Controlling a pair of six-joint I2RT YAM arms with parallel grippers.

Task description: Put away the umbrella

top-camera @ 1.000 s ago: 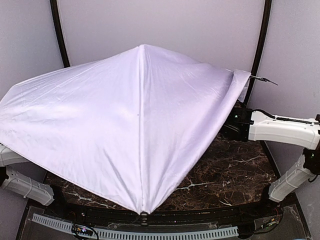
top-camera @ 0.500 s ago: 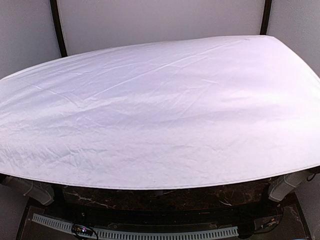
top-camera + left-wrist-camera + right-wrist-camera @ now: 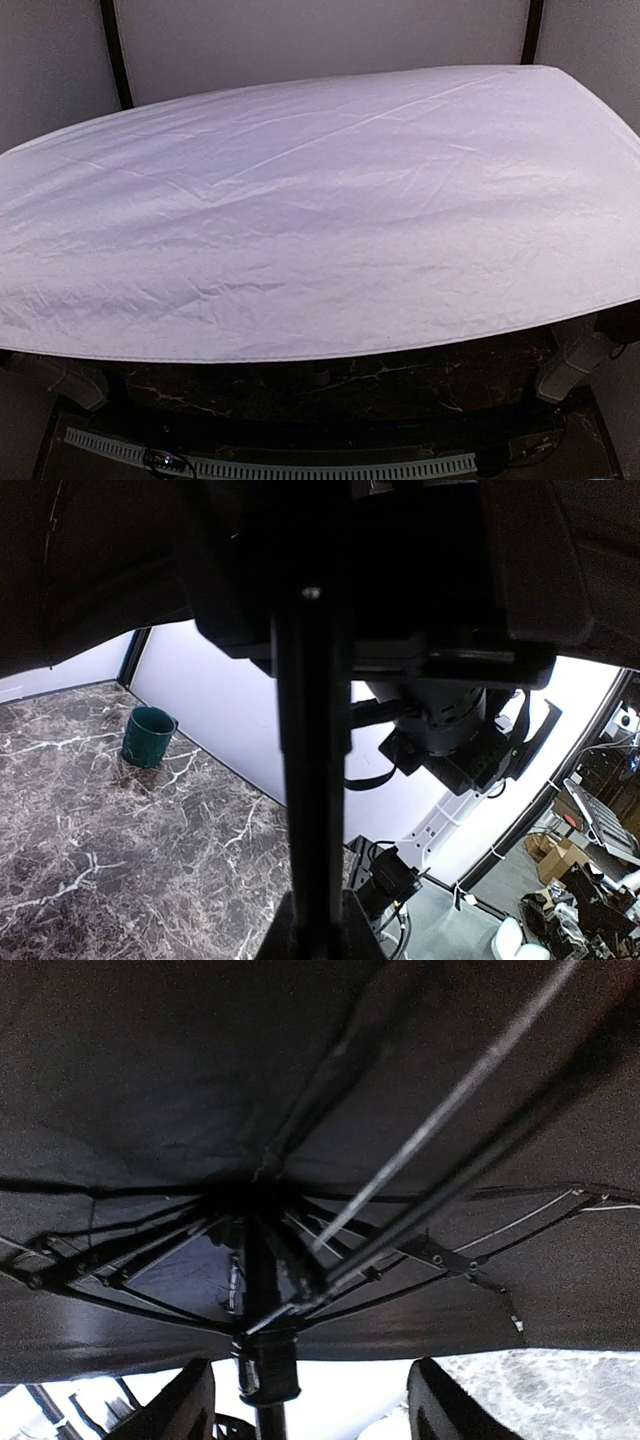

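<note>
Pointing roughly upward, open umbrella (image 3: 320,210)

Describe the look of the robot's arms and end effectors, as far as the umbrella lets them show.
Under the umbrella, little shows. Left arm and right arm have white shells; the right one has a black joint. The right end effector has two dark, flat fingers.

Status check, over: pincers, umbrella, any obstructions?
Left pincer shut on umbrella shaft. Right pincer open, straddling shaft. Canopy fully open, masking top view. Green cup far off.
</note>
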